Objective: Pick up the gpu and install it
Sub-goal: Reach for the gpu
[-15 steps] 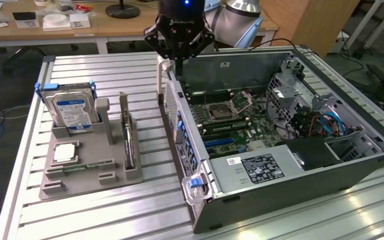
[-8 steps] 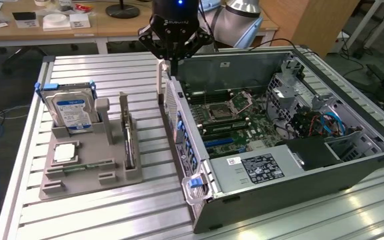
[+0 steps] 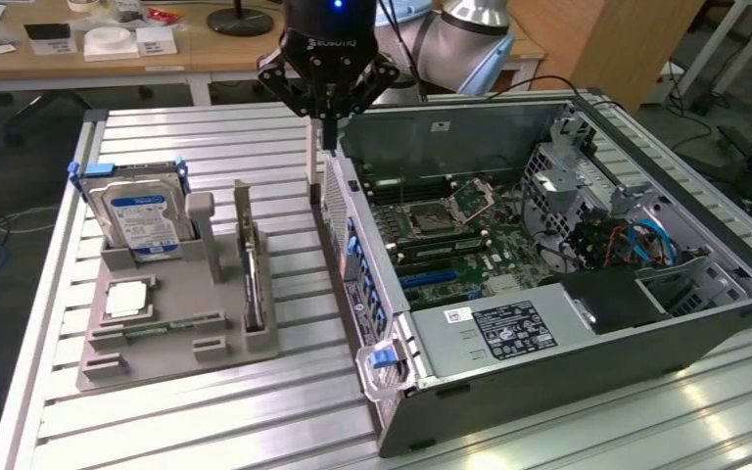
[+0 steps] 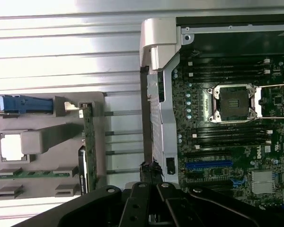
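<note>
Currently gripper (image 3: 330, 135) seen closed together, nothing held, above rear wall of computer case (image 3: 572, 348); gpu (image 3: 248, 259) seen upright in grey holder (image 3: 173, 328).

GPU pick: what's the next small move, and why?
Probably shift the hand toward the exterior view's left, over the gpu: the card stands untouched in its grey holder, while the hand hangs shut and empty above the computer case edge.
</note>
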### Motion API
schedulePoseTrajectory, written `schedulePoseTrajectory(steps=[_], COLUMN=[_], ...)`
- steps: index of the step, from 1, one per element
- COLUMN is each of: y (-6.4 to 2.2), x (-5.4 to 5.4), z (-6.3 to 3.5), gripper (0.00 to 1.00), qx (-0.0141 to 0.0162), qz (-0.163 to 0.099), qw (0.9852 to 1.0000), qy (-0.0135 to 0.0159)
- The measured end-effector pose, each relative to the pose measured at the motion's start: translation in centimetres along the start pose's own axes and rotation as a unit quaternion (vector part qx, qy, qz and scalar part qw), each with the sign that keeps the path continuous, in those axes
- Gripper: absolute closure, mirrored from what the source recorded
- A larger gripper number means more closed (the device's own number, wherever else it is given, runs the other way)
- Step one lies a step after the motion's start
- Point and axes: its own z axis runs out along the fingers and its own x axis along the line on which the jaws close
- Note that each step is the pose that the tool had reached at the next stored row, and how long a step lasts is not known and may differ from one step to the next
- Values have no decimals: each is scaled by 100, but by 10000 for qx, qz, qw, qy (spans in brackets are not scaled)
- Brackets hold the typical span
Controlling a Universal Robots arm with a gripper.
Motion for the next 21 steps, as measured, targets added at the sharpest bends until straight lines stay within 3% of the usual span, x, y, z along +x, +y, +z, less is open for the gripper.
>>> schedulePoseTrajectory(steps=[21], y=[-23], x=[306], z=[-8], gripper=[89], qx=[0], qz=[0], qw=[10000], qy=[0])
